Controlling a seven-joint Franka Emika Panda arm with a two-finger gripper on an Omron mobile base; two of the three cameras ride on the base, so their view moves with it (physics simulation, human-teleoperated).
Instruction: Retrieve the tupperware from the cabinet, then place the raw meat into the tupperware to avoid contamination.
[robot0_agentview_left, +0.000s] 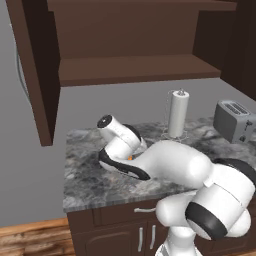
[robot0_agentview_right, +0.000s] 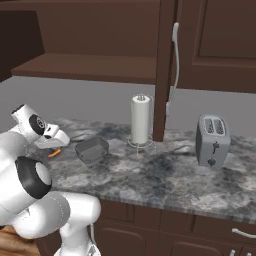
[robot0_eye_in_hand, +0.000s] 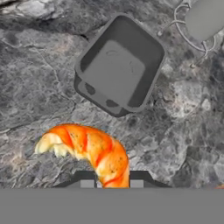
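My gripper is pinched nearly closed on the raw meat, a glossy curled shrimp, orange with darker bands and a paler frayed end, its tail caught between my two small dark finger tips. From the hand view the shrimp hangs in front of the counter, a mottled grey and black stone slab with pale veins. Just past it the tupperware sits on the stone, a smooth grey tub with rounded corners, a darker rim and an empty, flat bottom; it stands apart from the shrimp. At the far corner I catch the lower end of the paper towel roll in its thin wire holder, cut off by the edge. From the right base view the tub lies beside my wrist, and the shrimp is only an orange speck under the hand. The same view shows a boxy silver toaster and the cabinet, dark brown panelled wood with a long silver bar handle. In the left base view my own white arm covers the tub, and the shrimp is a faint orange dot.
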